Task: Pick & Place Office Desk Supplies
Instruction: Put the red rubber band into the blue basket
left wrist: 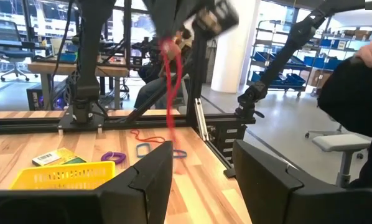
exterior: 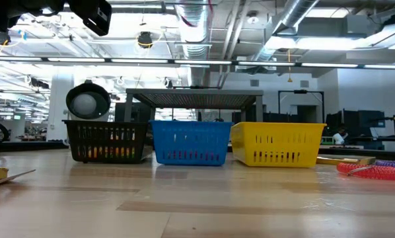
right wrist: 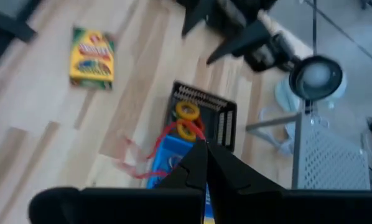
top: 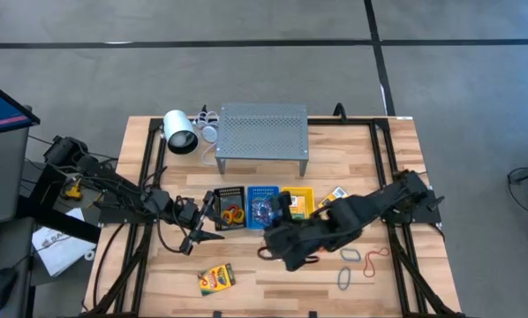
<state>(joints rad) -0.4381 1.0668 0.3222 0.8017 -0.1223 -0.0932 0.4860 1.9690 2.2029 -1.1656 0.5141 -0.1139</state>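
Observation:
My right gripper (right wrist: 201, 149) is shut on a red rubber band (left wrist: 172, 93) and stands high above the blue basket (top: 264, 206), slanting down; the left wrist view shows it too (left wrist: 173, 45). The blue basket stands between a black basket (top: 230, 208) and a yellow basket (top: 297, 201). My left gripper (left wrist: 201, 180) is open and level, left of the black basket, with nothing between its fingers. Crayon boxes lie flat near the front edge (top: 216, 278) and right of the yellow basket (top: 335, 196). Loose rubber bands (top: 350, 256) lie at the front right. My right gripper pinches the red rubber band's upper end (left wrist: 169, 50) between its two fingertips, coming from above at a slant. The band hangs down below the fingers as a long narrow loop (right wrist: 173, 130). My left finger hides its lower end.
A grey perforated shelf (top: 262, 132) stands behind the baskets, with a white cylinder (top: 179, 132) to its left. The black basket holds orange and yellow bands (right wrist: 187, 121). Bare wood lies along the front edge between the near crayon box and the loose bands.

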